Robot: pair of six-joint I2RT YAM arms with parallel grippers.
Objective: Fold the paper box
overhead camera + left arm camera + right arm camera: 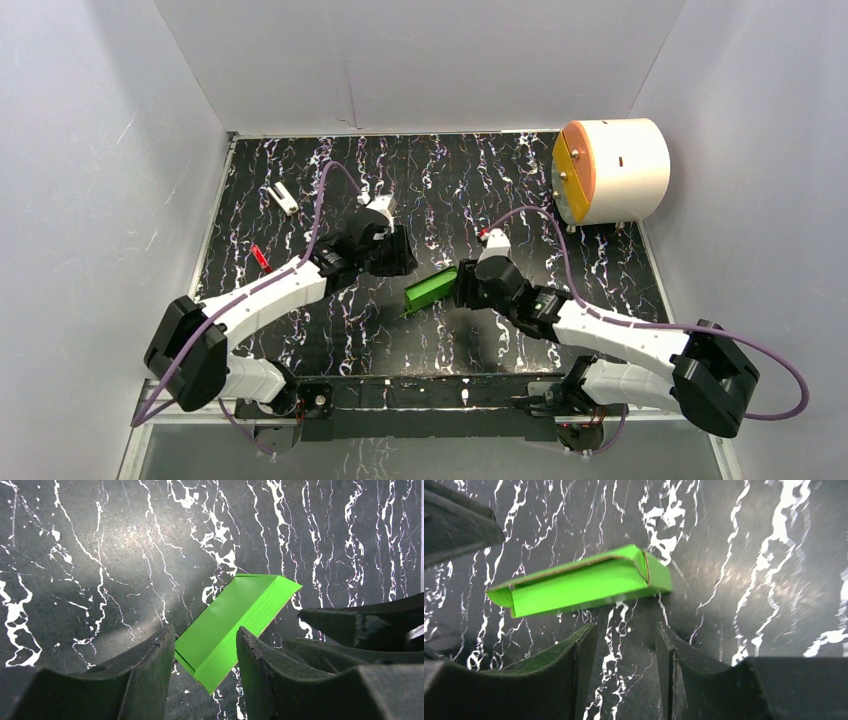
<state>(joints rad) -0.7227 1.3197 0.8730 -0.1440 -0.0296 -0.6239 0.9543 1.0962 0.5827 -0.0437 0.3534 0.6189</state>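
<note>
The paper box (430, 290) is a bright green, flat rectangular box lying on the black marbled table (450, 180), between the two arms. In the left wrist view the paper box (240, 610) runs diagonally under and beyond my left gripper (205, 630), whose fingers stand open on either side of its near corner without gripping it. My right gripper (625, 626) is open with only table between its fingers. The paper box (584, 582) lies just beyond those tips, one end flap slightly raised. From above, the left gripper (395, 255) is at the box's upper left and the right gripper (465, 285) at its right end.
A large white cylinder with an orange-yellow face (610, 170) stands at the back right. A small white object (284, 197) and a red one (260, 258) lie at the left. White walls enclose the table on three sides.
</note>
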